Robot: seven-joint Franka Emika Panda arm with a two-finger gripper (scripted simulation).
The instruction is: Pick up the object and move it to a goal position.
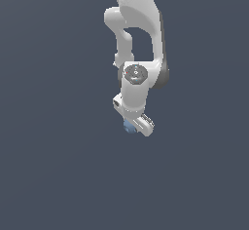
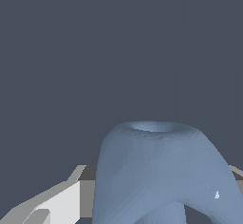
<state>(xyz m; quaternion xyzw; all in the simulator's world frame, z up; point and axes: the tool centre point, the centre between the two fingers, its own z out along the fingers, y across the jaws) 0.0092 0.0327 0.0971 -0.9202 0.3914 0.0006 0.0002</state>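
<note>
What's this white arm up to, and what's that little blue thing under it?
A white robot arm reaches down with its gripper right at a small blue lumpy object. The wrist view shows the object close up between the fingers. Whether it's gripped yet is unclear.

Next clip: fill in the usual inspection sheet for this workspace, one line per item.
Surface: plain dark grey-blue all around, no edges or markings visible.
Job's things: object, a small muted-blue blob, sits at the gripper's tip; in the wrist view it fills the foreground with a hollowed top.
Clutter: nothing seen.
Gripper: gripper is white and points down right at the object; whether the jaws are closed on it cannot be told.
Cables: nothing seen.
Surroundings: nothing seen beyond the white arm.
</note>
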